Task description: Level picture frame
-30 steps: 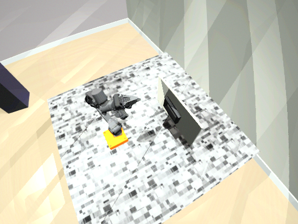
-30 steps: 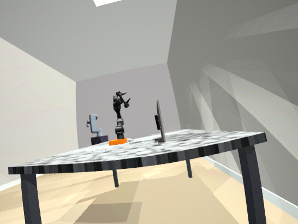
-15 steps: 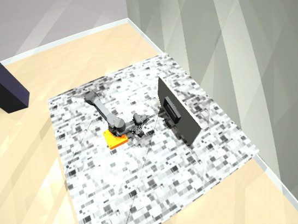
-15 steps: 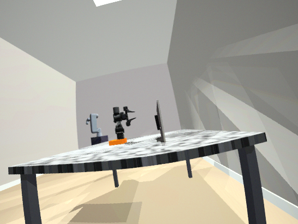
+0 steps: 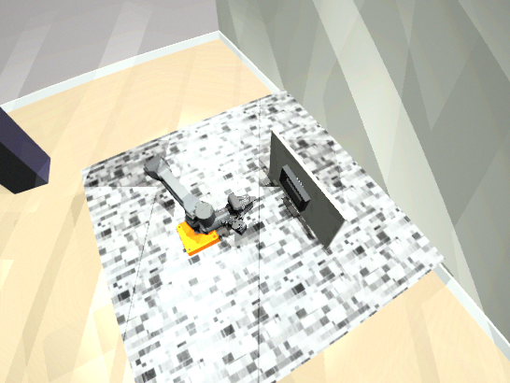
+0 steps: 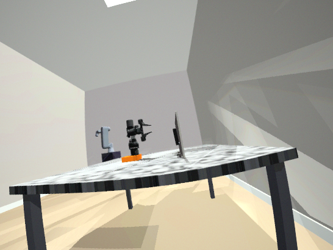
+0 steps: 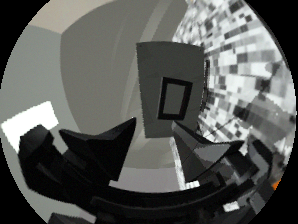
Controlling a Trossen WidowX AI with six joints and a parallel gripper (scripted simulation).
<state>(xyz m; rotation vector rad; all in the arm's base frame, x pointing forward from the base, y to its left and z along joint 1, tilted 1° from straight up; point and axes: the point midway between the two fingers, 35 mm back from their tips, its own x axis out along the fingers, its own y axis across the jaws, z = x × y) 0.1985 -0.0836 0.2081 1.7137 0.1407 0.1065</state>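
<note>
Grey and upright, the wall panel (image 5: pixel 312 198) is standing on the speckled table (image 5: pixel 327 299), and the dark picture frame (image 5: pixel 294 188) is hanging on the side of it that is facing the arm. The gripper (image 5: pixel 244 214) is pointing toward the frame from well apart, with open table between them, its fingers (image 6: pixel 147 124) standing partly open and gripping nothing. Through the wrist camera the frame (image 7: pixel 173 98) is showing beyond the two fingertips, between them. The arm is sitting on an orange base plate (image 5: pixel 202 243).
</note>
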